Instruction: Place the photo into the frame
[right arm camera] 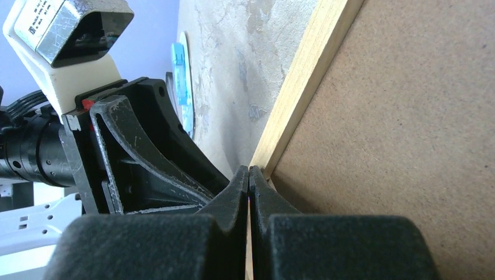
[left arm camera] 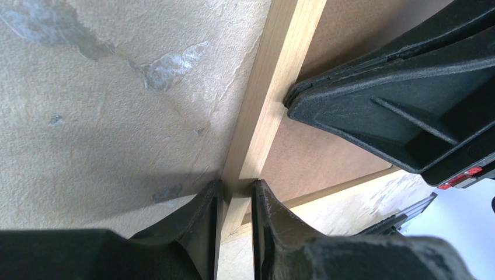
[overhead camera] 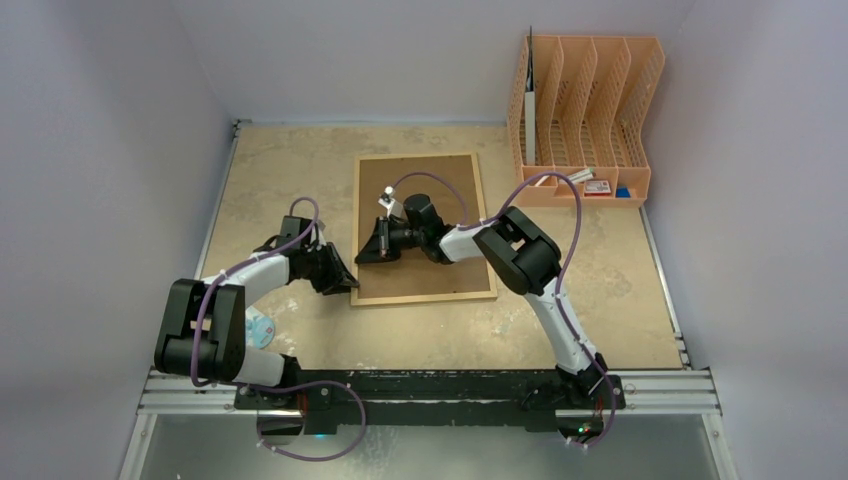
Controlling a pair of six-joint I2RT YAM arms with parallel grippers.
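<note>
The frame (overhead camera: 430, 180) lies back-up in the middle of the table (overhead camera: 280, 170). Brown fibreboard shows inside a thin light-wood border, and the long sides run near to far. Tabletop shows on all four sides, widest on the left and right.

My left gripper (left arm camera: 236, 185) sits at the frame's near-left corner, jaws narrow and clamped across the wood border. My right gripper (right arm camera: 249, 172) comes in from the right, jaws pressed together with nothing between them. Its tips touch the fibreboard just inside the left border.

An orange file organiser (overhead camera: 585, 110) stands at the far right, well apart from the frame. A label on the camera box (right arm camera: 64, 29) (on my left wrist) is too small to read.
</note>
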